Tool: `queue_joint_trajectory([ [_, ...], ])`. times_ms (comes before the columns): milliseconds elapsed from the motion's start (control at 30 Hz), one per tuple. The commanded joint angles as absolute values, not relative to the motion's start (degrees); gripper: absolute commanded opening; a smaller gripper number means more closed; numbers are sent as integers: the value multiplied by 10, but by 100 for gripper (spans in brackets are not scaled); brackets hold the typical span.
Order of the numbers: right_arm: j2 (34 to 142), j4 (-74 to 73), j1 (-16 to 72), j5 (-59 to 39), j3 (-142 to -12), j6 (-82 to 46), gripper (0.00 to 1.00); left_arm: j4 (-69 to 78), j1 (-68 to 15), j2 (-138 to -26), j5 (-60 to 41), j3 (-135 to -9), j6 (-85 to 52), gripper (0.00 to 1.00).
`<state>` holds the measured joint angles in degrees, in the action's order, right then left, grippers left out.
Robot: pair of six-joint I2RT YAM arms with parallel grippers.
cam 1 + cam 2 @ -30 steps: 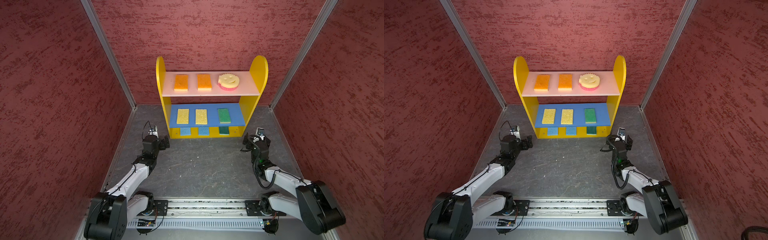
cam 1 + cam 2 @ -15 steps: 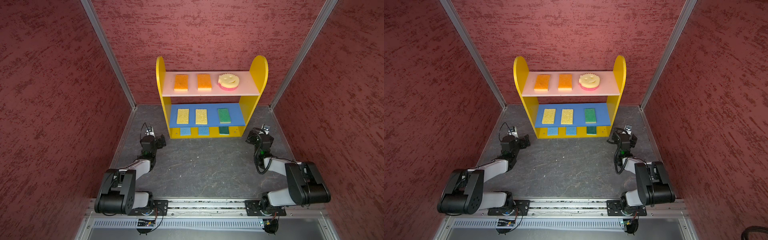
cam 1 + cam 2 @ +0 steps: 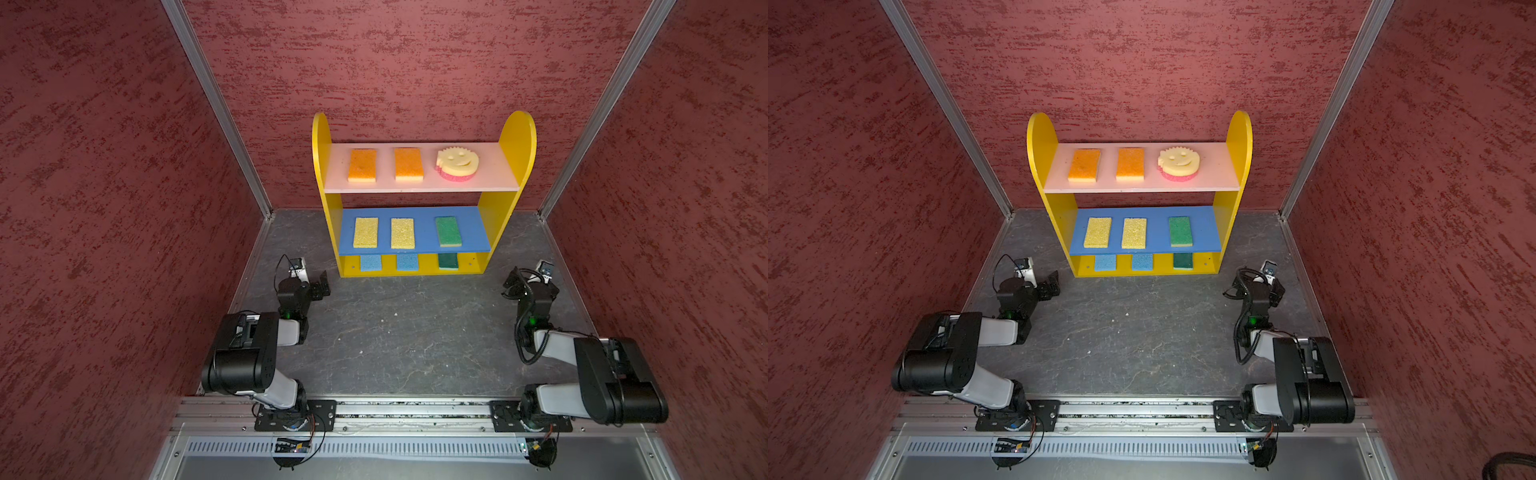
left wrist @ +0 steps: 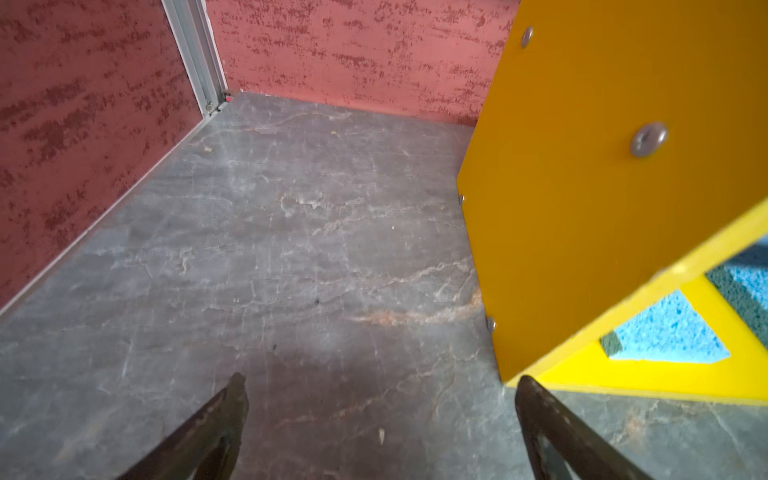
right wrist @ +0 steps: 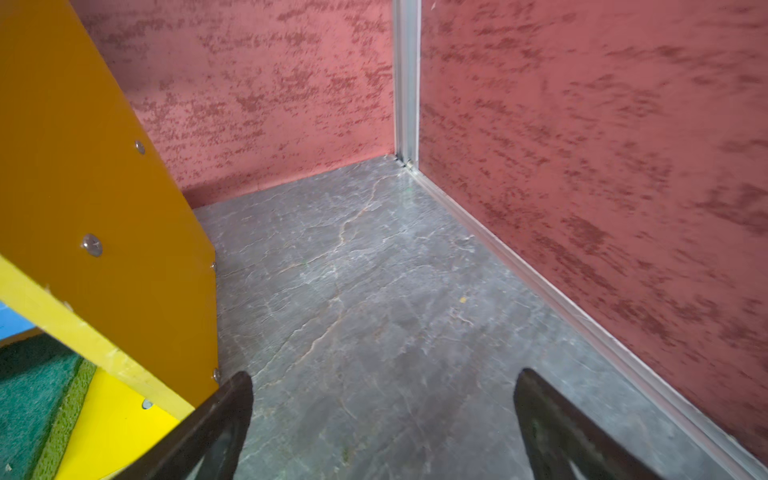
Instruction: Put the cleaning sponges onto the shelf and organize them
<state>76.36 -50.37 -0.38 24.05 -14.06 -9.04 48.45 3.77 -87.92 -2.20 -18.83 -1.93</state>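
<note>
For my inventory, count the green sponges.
2. The upper green sponge lies rightmost on the blue middle board; the lower green sponge sits beneath it on the yellow base, partly hidden.

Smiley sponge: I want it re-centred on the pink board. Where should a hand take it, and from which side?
Probably pinch the smiley sponge across its scalloped rim, coming down from above: it lies flat, face up, on the top board with nothing overhead, clear of the yellow side panel.

The shelf point(image 3: 515, 137) is blocking the far middle; the near worktop point(image 3: 407, 332) is lying open, and narrow gaps are running past its left and right (red walls point(image 3: 104, 208) are hemming both).
</note>
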Motion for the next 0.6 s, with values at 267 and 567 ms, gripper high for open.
queue_joint_trajectory([
  [267,765,-585,-15,192,-141,-70,99,529,39,-879,-54,-208,-11,100],
  [567,884,-719,-21,74,-127,-26,99,526,37,-878,-51,-209,-11,99],
])
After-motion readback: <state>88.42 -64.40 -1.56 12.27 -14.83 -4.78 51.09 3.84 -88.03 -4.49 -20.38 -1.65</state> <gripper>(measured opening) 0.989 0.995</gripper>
